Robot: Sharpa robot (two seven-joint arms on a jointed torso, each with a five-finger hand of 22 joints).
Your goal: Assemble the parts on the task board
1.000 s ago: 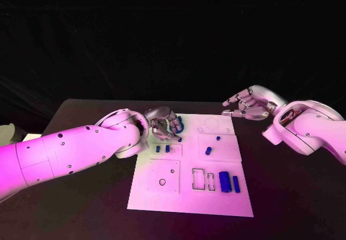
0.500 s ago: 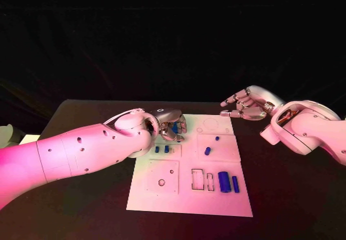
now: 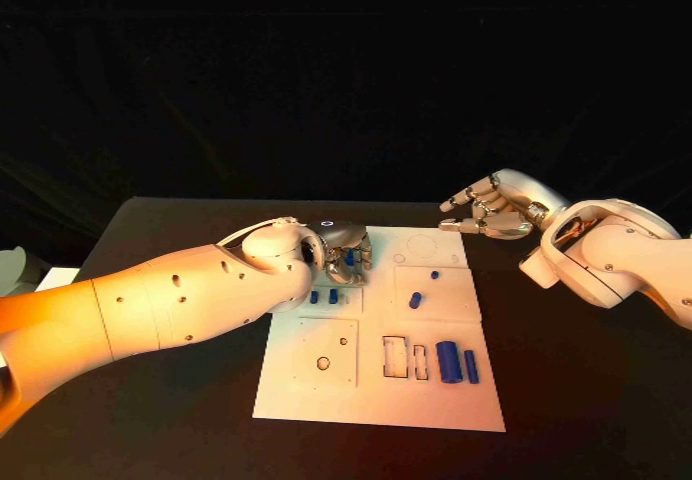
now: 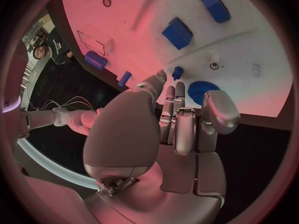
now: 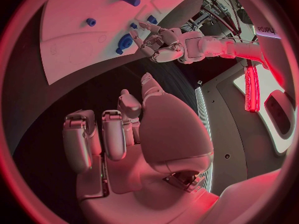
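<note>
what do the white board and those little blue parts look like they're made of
The board looks like matte white plastic or coated sheet: flat, even colour, no glare, with thin outlined recesses. It could be painted metal.

The blue parts look like plastic, perhaps moulded or printed: solid uniform blue with a dull sheen. The round one with a toothed edge by the left robot hand looks the same.

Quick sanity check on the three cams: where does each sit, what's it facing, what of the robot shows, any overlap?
Head view: on the robot's head, looking down at the task board; both arms, left hand at the board's far left corner, right hand off it.
Left wrist view: behind the left hand, facing the board and a blue toothed part.
Right wrist view: behind the right hand, facing the board's far edge.
Shared: the right wrist view also shows the left hand and the board.
</note>
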